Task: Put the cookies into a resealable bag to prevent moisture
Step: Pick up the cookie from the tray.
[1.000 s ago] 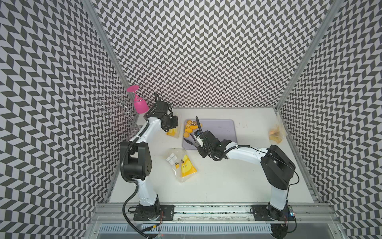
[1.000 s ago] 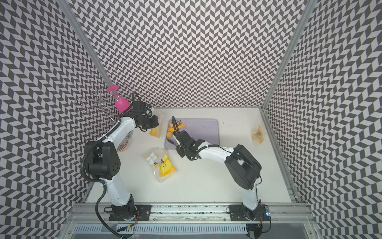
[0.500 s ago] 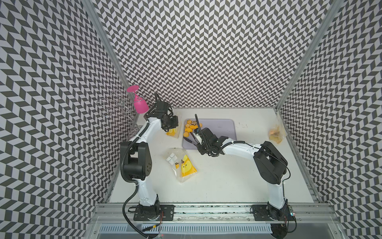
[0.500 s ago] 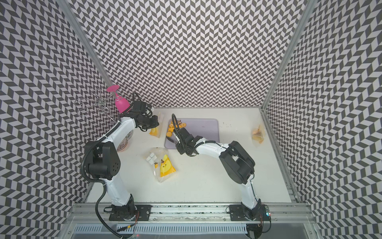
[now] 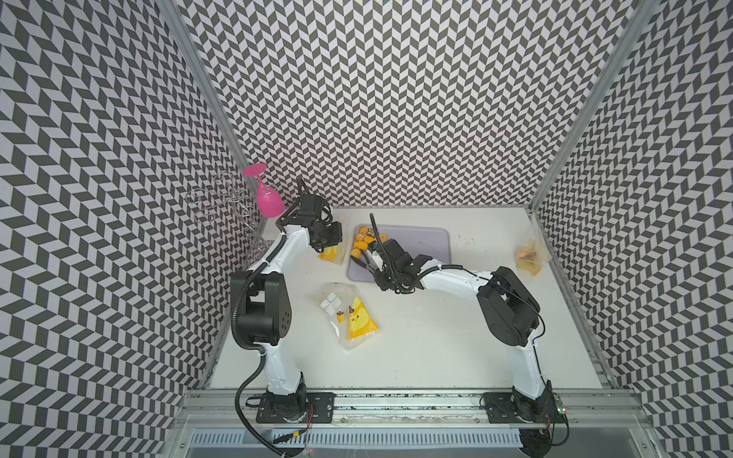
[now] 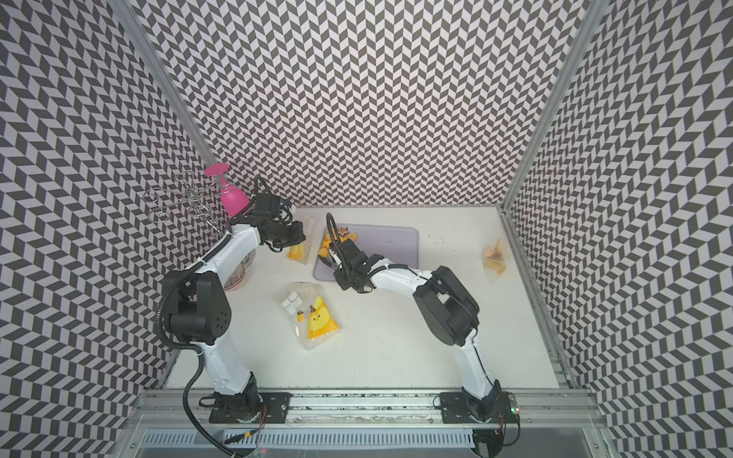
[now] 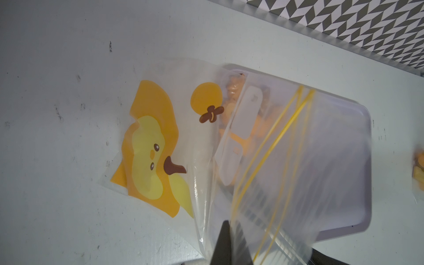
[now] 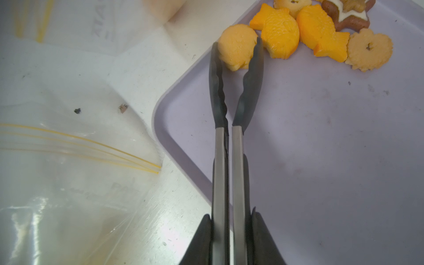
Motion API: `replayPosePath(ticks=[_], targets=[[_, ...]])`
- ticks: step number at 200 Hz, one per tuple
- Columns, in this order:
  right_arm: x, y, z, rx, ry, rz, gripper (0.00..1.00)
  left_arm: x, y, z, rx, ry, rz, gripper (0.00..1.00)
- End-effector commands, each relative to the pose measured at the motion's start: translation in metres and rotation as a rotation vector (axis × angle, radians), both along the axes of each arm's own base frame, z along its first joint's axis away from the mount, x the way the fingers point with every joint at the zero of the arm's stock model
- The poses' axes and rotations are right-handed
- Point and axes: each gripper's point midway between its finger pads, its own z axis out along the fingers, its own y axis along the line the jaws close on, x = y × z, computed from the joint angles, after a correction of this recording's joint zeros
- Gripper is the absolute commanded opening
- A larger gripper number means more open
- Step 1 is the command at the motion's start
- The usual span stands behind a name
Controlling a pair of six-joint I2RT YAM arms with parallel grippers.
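Several orange-yellow cookies [image 8: 321, 34] lie in a far corner of the purple tray [image 8: 321, 149], seen in both top views [image 5: 361, 238] [image 6: 337, 236]. My right gripper [image 8: 230, 220] [image 5: 377, 263] is shut on a pair of black-tipped metal tongs [image 8: 226, 160]. The tong tips press both sides of a round cookie [image 8: 236, 47] that rests on the tray. My left gripper [image 7: 232, 238] [image 5: 327, 248] is shut on the mouth edge of the clear resealable bag [image 7: 263, 160] [image 5: 331, 253] with a chick print. It holds the bag up just left of the tray.
A second clear chick-print bag [image 5: 351, 313] with white cubes lies on the table in front of the tray. Another small bag [image 5: 529, 255] with yellow pieces sits by the right wall. A pink glass [image 5: 267, 198] hangs on a wire rack at the back left, above a bowl [image 6: 240, 269].
The right arm has pushed the tongs a little further toward the cookies, and the tong tips have narrowed onto the round cookie. The left arm and its bag have stayed put.
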Motion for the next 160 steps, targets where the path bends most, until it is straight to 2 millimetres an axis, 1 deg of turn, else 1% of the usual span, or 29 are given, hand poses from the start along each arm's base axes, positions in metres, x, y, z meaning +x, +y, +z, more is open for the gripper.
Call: replayPosePath(ticks=[1,19,39,56,72,106,125,147,160], targets=[[0.011,0.003,0.018,0.044,-0.055,-0.013,0.22,-0.001,-0.002,0.004,-0.010,-0.017,-0.012,0.00],[0.013,-0.005,0.027,0.056,-0.074,-0.044,0.20,-0.001,-0.003,0.003,-0.014,-0.010,-0.017,0.00],[0.012,-0.014,0.039,0.078,-0.099,-0.071,0.19,-0.002,-0.008,0.000,-0.016,0.000,-0.038,0.00],[0.006,-0.024,0.049,0.086,-0.120,-0.089,0.18,-0.004,-0.016,-0.002,-0.016,0.004,-0.065,0.00],[0.001,-0.034,0.065,0.108,-0.154,-0.110,0.18,-0.006,-0.026,-0.006,-0.018,0.015,-0.092,0.00],[-0.010,-0.052,0.088,0.122,-0.197,-0.125,0.18,-0.009,-0.037,-0.009,-0.028,0.025,-0.126,0.00],[-0.018,-0.057,0.104,0.144,-0.221,-0.112,0.18,-0.011,-0.044,-0.011,-0.037,0.031,-0.147,0.00],[-0.029,-0.054,0.125,0.182,-0.254,-0.062,0.18,-0.013,-0.051,-0.016,-0.038,0.046,-0.168,0.00],[-0.031,-0.053,0.136,0.201,-0.271,-0.054,0.18,-0.014,-0.054,-0.018,-0.036,0.052,-0.176,0.00]])
